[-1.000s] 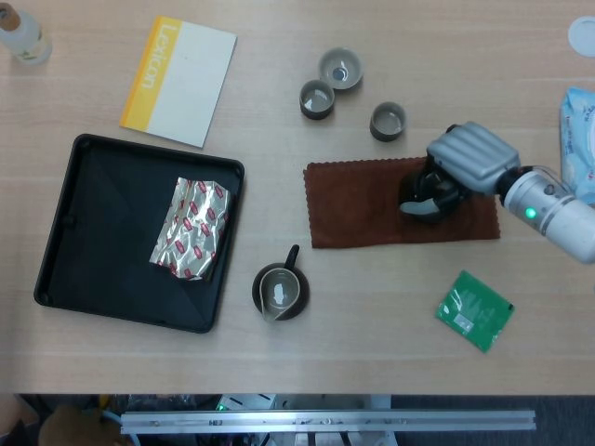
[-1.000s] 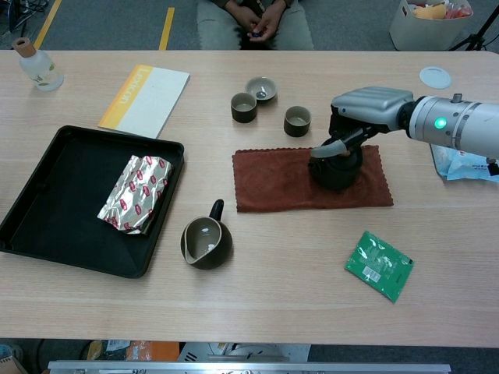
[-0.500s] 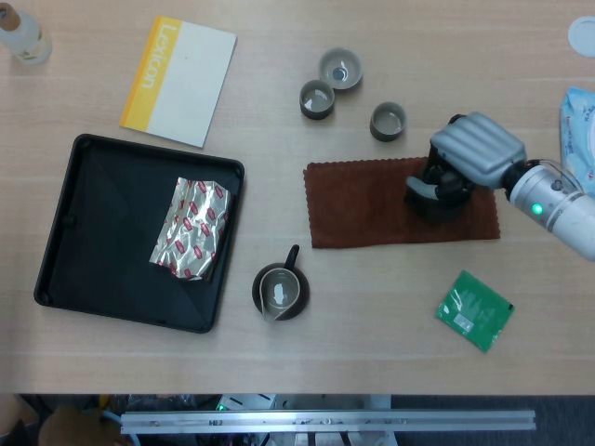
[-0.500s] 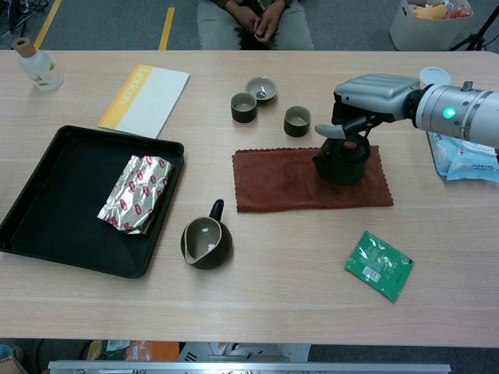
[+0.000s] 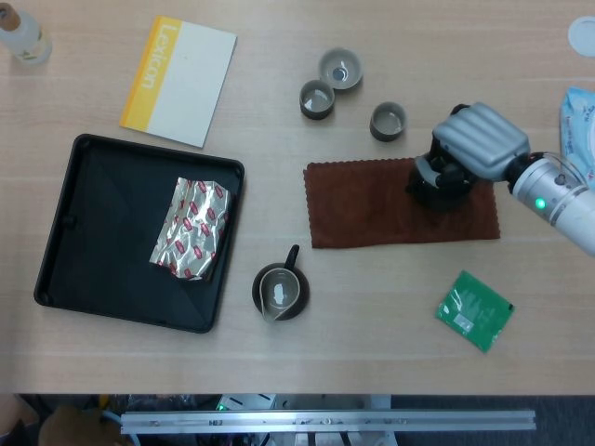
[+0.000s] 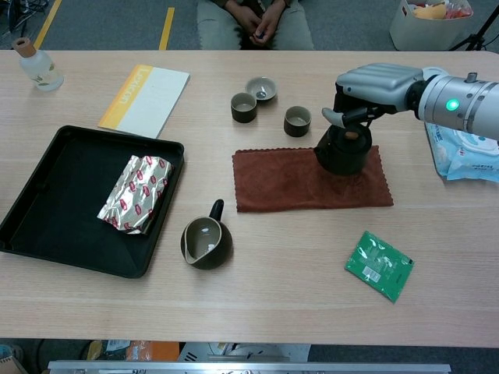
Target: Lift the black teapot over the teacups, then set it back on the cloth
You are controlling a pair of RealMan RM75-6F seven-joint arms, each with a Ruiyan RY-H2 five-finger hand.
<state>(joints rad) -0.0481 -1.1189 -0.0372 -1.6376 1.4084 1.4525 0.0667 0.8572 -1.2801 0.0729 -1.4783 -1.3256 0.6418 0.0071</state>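
Teapot [image 6: 344, 153] of black colour is in the grasp of our right hand [image 6: 374, 86], whose fingers close around its top from above. We see it over the far right part of the brown cloth [image 6: 288, 181], and we cannot tell if its base touches the cloth. Three teacups [image 6: 297, 120] stand just behind the cloth, the nearest one beside the teapot. Our left hand appears in neither view. A dark pitcher [image 6: 206, 241] stands in front of the cloth.

Grey-shelled right hand [image 6: 374, 82], silver forearm, green light.
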